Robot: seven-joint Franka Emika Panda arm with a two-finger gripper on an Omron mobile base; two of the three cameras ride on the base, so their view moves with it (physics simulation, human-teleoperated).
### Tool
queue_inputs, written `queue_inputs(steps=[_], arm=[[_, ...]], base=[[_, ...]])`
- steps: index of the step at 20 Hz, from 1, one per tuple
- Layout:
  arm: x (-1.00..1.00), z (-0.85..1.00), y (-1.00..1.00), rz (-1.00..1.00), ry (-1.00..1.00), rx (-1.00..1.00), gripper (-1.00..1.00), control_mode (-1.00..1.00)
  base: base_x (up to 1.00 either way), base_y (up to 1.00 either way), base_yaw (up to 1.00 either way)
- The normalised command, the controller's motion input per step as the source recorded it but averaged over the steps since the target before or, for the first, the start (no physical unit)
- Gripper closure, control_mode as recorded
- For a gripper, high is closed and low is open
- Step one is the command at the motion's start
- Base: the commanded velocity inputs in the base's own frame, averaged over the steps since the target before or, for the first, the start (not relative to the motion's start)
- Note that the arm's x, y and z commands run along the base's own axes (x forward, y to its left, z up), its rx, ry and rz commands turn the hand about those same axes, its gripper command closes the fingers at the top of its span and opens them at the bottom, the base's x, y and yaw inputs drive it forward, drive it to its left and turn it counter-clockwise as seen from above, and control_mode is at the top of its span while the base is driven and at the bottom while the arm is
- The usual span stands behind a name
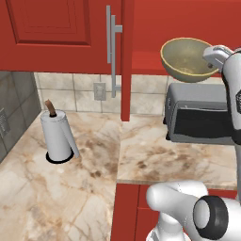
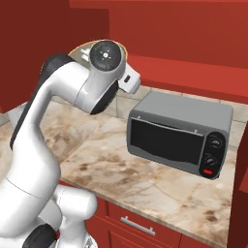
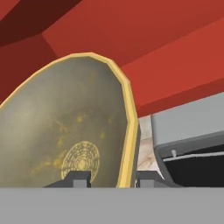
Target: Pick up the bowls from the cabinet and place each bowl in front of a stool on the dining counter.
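Observation:
The olive-tan bowl (image 1: 186,59) with a yellowish rim hangs tilted in the air in front of the open red cabinet (image 1: 141,63), above the toaster oven. My gripper (image 1: 212,55) is shut on its right rim. In the hand view the bowl (image 3: 65,131) fills the left half, its patterned inside facing the camera, and my gripper (image 3: 114,178) has one fingertip on each side of the yellow rim. A sliver of the bowl's rim (image 2: 80,48) peeks out behind my wrist in the right base view. The cabinet door stands open, its grey bar handle (image 1: 112,52) facing me.
A grey toaster oven (image 1: 200,113) (image 2: 179,133) stands on the marble kitchen counter (image 1: 155,160) right under the bowl. A paper towel roll (image 1: 57,136) stands at the left near the tiled wall. The cabinet's red shelf (image 2: 193,72) runs above the oven.

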Motion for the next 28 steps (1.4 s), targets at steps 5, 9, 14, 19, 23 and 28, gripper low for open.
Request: queue_inputs(steps=[5, 9, 14, 19, 23, 28], arm=[[-0.53, -0.02, 0.00, 0.02, 0.05, 0.00, 1.00, -1.00], [-0.57, -0.06, 0.00, 0.02, 0.02, -0.01, 1.00, -1.00], [-0.14, -0.02, 0.00, 0.00, 0.00, 0.00, 1.00, 1.00], [0.00, 0.00, 0.00, 0.00, 0.00, 0.00, 1.00, 1.00], [0.00, 0.00, 0.00, 0.00, 0.00, 0.00, 1.00, 1.00], [0.00, 0.00, 0.00, 0.00, 0.00, 0.00, 1.00, 1.00]], base=[[0.00, 0.00, 0.00], [0.00, 0.00, 0.00], [-0.74, 0.00, 0.01], [-0.91, 0.00, 0.00], [-0.99, 0.00, 0.00], [-1.00, -0.11, -0.07]])
